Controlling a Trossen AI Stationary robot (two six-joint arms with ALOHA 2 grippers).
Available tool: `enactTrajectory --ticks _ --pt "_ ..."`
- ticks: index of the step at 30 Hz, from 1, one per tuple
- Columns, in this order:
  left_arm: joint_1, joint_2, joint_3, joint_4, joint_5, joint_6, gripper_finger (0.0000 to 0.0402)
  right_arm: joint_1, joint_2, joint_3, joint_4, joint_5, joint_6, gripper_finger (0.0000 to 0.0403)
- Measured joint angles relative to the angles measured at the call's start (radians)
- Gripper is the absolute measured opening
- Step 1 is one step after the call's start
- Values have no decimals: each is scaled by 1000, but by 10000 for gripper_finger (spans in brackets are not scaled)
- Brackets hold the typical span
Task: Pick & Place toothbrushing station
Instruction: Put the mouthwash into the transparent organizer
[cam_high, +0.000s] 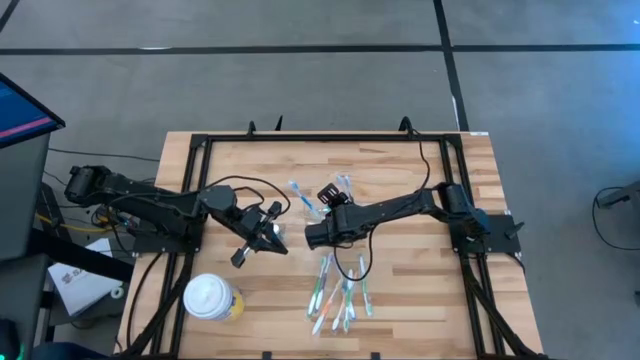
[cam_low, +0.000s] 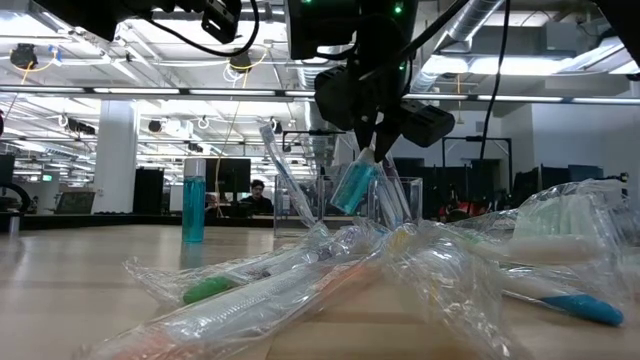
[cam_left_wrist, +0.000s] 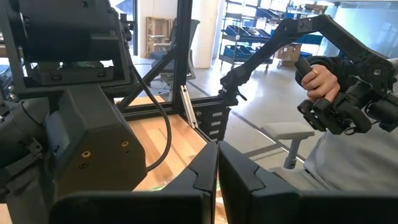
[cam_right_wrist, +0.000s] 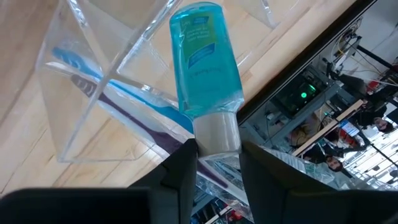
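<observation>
The toothbrushing station (cam_right_wrist: 74, 99) is a clear plastic holder standing on the wooden table, also in the low view (cam_low: 398, 200). A toothbrush (cam_right_wrist: 134, 96) lies slanting inside it. A blue tube with a white cap (cam_right_wrist: 204, 68) hangs from my right gripper at the holder, cap end up (cam_low: 352, 187). My right gripper (cam_right_wrist: 217, 155) slants down over it, its fingers on either side of the cap (cam_low: 366, 150). My left gripper (cam_high: 262, 235) hangs level above the table left of the station, shut on nothing (cam_left_wrist: 217, 177). My right gripper has the tube's white cap (cam_right_wrist: 217, 134) between its two fingers, coming slanting down from above. One finger (cam_right_wrist: 186, 158) looks to lie against the cap and the other lies against it too. The tube is held tilted by my right gripper.
Several toothbrushes in clear wrappers (cam_high: 340, 290) lie heaped near the front edge (cam_low: 300, 290). A yellow cup with a white lid (cam_high: 212, 298) stands at the near left. A blue bottle (cam_low: 193, 210) stands farther back. A person's hand (cam_left_wrist: 317, 81) shows beyond the table.
</observation>
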Motion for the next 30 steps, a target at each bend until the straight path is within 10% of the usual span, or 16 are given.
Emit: enactTrajectory --ticks 30 --pt "0 0 0 0 1 0 7 -1 0 0 86 -106 -56 114"
